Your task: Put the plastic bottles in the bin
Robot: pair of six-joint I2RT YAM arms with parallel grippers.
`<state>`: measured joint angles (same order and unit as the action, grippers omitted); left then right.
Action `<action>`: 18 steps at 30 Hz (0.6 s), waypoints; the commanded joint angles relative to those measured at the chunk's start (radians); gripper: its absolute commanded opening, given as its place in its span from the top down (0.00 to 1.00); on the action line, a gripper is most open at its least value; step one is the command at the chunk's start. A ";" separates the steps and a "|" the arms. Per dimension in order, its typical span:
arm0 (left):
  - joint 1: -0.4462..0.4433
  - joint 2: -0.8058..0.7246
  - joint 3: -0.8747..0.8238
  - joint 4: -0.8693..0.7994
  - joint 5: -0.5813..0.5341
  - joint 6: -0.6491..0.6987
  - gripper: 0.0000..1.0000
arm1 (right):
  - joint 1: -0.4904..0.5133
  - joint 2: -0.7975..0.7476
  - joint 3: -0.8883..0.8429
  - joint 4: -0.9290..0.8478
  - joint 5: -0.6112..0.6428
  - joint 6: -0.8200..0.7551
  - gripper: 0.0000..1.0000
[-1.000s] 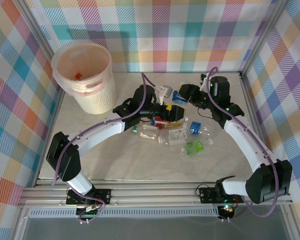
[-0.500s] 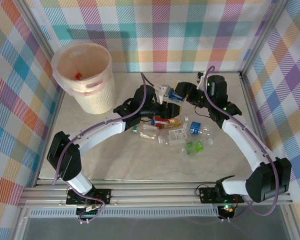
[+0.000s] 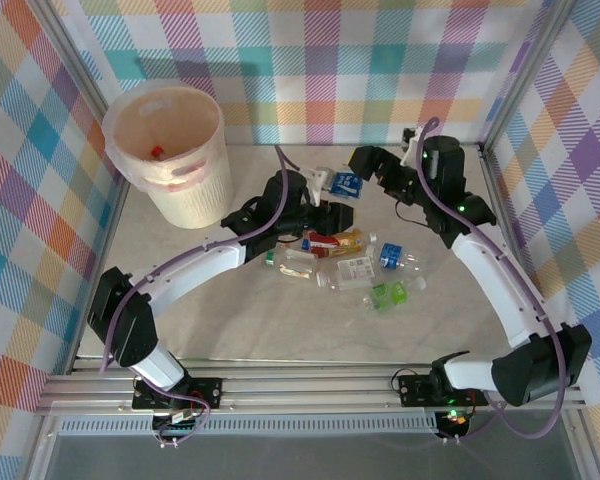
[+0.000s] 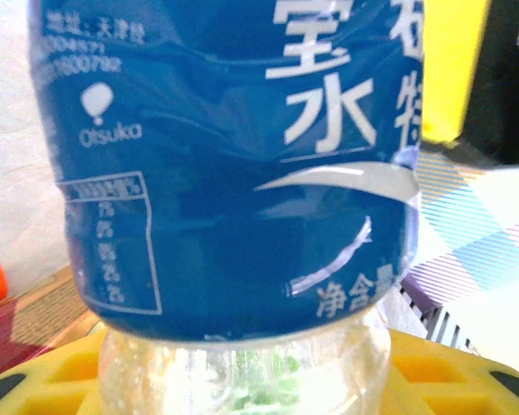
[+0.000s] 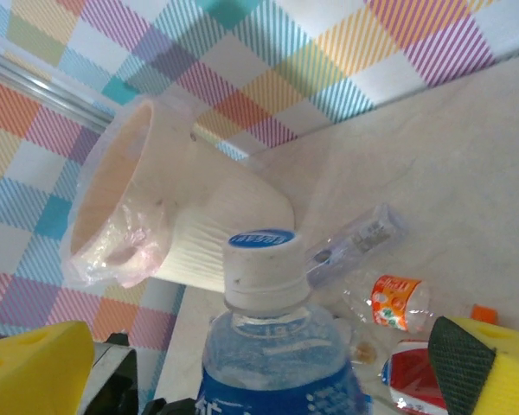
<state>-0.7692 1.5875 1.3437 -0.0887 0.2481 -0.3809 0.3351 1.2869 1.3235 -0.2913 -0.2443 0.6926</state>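
Observation:
My left gripper [image 3: 330, 198] is shut on a clear bottle with a blue label [image 3: 341, 183] and a white cap, held above the table's middle. In the left wrist view that blue-label bottle [image 4: 233, 173] crosses the yellow pads [image 4: 432, 372]. My right gripper [image 3: 365, 162] is open just right of the bottle; its yellow fingers [image 5: 26, 363] stand wide apart on either side of the bottle's cap [image 5: 259, 259]. Several more bottles lie on the table: red label [image 3: 325, 240], white label [image 3: 355, 268], blue label [image 3: 390, 255], green label [image 3: 388, 295]. The bin [image 3: 110, 125] stands at the far left.
The bin's wall [image 5: 199, 233] shows beyond the cap, with a plastic liner at its mouth. An orange-label bottle [image 5: 396, 303] and a clear one [image 5: 355, 242] lie on the table beside it. Plaid walls close in the table on three sides.
The right gripper has let go of the blue-label bottle and drawn back up. The left gripper now holds it and has shifted it slightly left and back.

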 commanded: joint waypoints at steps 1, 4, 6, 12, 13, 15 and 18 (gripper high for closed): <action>0.027 -0.076 -0.019 -0.041 -0.073 0.029 0.63 | 0.003 -0.070 0.045 -0.104 0.100 -0.058 0.00; 0.067 -0.116 -0.028 -0.075 -0.113 0.048 0.63 | 0.002 -0.132 0.049 -0.146 0.184 -0.078 0.00; 0.097 -0.148 -0.026 -0.095 -0.139 0.065 0.63 | 0.002 -0.174 0.048 -0.191 0.247 -0.091 0.00; 0.199 -0.235 0.031 -0.154 -0.245 0.156 0.63 | 0.001 -0.282 -0.007 -0.327 0.429 -0.112 0.00; 0.223 -0.245 0.049 -0.165 -0.266 0.174 0.63 | 0.001 -0.300 -0.027 -0.336 0.440 -0.113 0.00; 0.278 -0.251 0.088 -0.176 -0.281 0.198 0.63 | 0.001 -0.329 -0.060 -0.349 0.455 -0.109 0.00; 0.381 -0.230 0.176 -0.236 -0.272 0.221 0.63 | 0.001 -0.356 -0.091 -0.384 0.477 -0.102 0.00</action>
<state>-0.4534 1.3705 1.4414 -0.2817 0.0116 -0.2184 0.3351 0.9432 1.2636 -0.6067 0.1673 0.6048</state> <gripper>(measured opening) 0.483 0.996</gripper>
